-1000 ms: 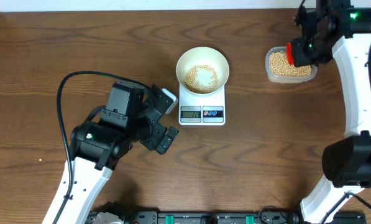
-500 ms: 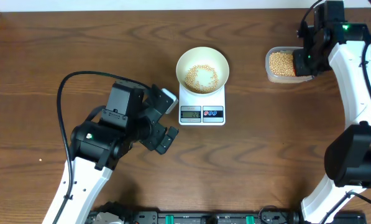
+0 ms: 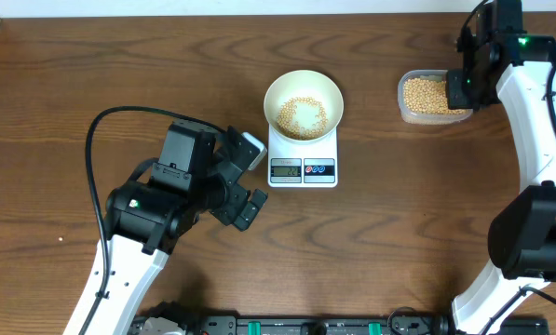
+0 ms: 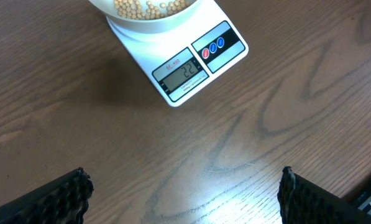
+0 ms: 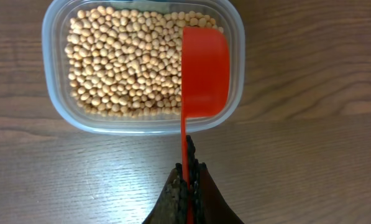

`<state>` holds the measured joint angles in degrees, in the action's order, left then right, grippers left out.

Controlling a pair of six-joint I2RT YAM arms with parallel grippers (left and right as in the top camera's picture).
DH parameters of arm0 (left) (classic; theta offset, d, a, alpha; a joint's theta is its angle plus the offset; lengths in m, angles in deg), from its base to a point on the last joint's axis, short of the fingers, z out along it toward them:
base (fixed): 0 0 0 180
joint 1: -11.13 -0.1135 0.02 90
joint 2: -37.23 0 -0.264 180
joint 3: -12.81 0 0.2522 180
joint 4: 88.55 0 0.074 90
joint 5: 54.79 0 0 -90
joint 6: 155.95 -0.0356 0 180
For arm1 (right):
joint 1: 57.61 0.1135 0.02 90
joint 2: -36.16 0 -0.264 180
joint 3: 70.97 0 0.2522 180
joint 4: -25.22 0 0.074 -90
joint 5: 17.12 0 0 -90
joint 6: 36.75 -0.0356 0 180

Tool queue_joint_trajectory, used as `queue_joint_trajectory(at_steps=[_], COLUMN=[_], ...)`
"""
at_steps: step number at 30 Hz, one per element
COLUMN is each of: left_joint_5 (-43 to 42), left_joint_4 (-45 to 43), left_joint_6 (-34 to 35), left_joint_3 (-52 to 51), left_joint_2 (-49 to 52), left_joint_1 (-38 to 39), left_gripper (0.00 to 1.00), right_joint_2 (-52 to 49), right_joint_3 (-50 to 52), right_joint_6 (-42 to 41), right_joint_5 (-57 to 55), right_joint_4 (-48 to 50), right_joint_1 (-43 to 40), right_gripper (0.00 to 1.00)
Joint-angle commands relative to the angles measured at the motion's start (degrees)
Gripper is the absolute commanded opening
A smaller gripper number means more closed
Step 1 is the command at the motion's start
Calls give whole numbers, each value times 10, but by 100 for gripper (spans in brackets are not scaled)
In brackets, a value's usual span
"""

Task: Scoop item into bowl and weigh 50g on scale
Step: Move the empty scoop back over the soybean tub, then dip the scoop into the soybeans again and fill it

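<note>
- Overhead – the bowl (image 3: 272, 88) is seated on the scale (image 3: 303, 149) at mid-table. A thin layer of beans (image 3: 301, 116) is seen in its bottom.
- A clear tub (image 3: 400, 98) holding more of the same beans is parked well to the right on the table (image 3: 119, 74).
- The left gripper (image 3: 251, 179) is held near the scale's left front corner and touches nothing. The right gripper (image 3: 460, 90) is positioned over the tub's right end.
- Left wrist: the pads (image 4: 54, 199) are spread wide at the two lower corners, with only bare wood between them. The display (image 4: 182, 73) appears to read 22, but the digits are small, so this is not certain.
- Right wrist: the claw is pinched shut on the handle of a red scoop (image 5: 204, 71). The cup is held over the right part of the tub, and no beans are seen on its red surface.
- Status: the bowl is placed and partly filled. If the reading is right, less than half of the target is reached – more scoops are judged to be needed.
- Left to do: the scoop has to be loaded, carried to the bowl, tipped in, and the display checked. The last additions should be kept small so the target is not overshot.
</note>
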<state>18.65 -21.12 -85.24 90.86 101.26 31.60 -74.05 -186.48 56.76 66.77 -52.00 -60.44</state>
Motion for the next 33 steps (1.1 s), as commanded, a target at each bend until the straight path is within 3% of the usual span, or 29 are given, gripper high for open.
queue_joint_trajectory(at_steps=[1, 22, 33], left_joint_5=[2, 2, 2], left_joint_4=[0, 0, 0], left_joint_6=[5, 5, 5], left_joint_3=[-5, -5, -5], left_joint_2=[3, 3, 3], left_joint_1=[2, 2, 2], left_gripper=[98, 98, 98], right_joint_2=[-18, -67, -72], right_joint_3=[3, 3, 3], right_joint_6=[-10, -52, -51], right_joint_5=[-8, 239, 323], right_joint_4=[3, 30, 17], right_joint_1=[-2, -3, -49], right_gripper=[1, 1, 1])
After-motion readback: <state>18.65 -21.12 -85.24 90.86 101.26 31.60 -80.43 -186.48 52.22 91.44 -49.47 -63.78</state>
